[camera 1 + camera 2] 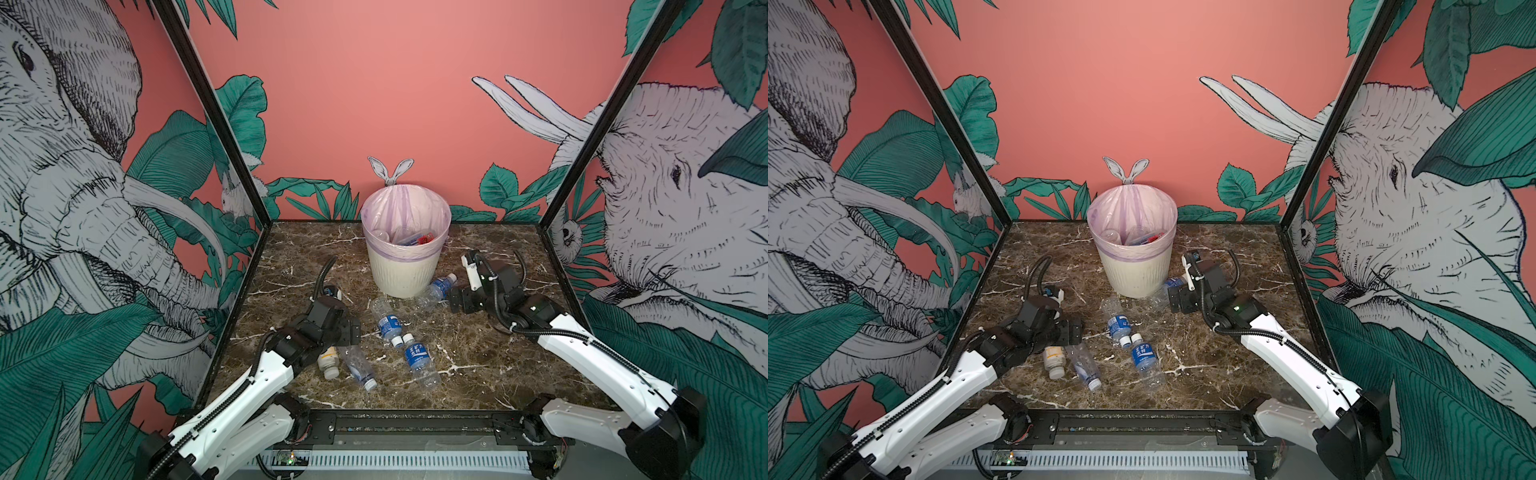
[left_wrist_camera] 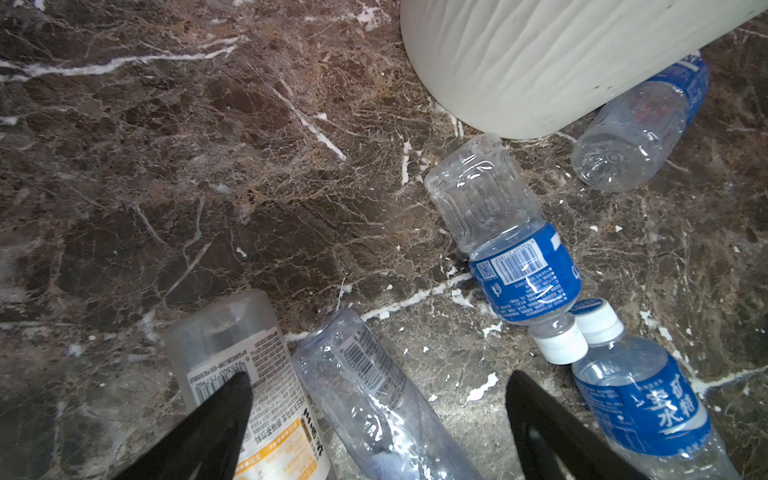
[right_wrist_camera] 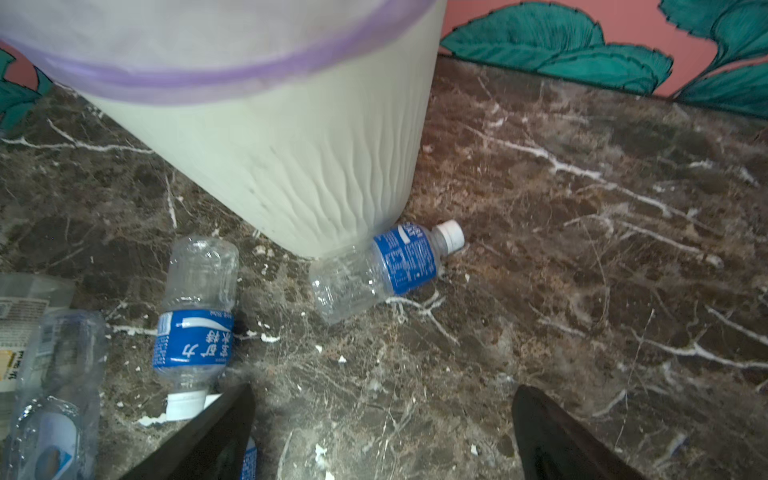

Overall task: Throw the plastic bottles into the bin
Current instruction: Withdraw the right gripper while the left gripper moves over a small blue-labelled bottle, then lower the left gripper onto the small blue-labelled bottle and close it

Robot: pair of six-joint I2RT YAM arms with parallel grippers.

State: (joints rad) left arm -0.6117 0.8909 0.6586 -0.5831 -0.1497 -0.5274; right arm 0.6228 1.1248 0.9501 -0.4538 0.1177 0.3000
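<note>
I am seeing the left gripper (image 2: pixel 380 380) standing wide open, low over the desk (image 1: pixel 478 374). The crumpled clear bottle (image 2: pixel 365 399) is lying between its jaws, nearer one of them. That finger (image 2: pixel 224 411) is overlapping the label of the white-and-yellow bottle (image 2: pixel 249 374), which is lying just beside the clear one. I cannot tell whether anything is touching.

Off to the other side, two blue-labelled bottles are lying on the desk with their white caps meeting. The nearer one (image 2: pixel 640 407) is lying just outside the other jaw, and the farther one (image 2: pixel 511 249) is pointing its base at the bin (image 1: pixel 405 266).

The right gripper (image 3: pixel 384 390) is also gaping open and holding nothing, with only bare desk between its jaws. The bottle by the bin (image 3: pixel 374 270) is lying ahead of it, pressed against the foot of the bin with its cap pointing away.

The bin is standing upright at the rear middle of the desk, with bottles (image 1: pixel 380 235) showing inside its lilac liner.
</note>
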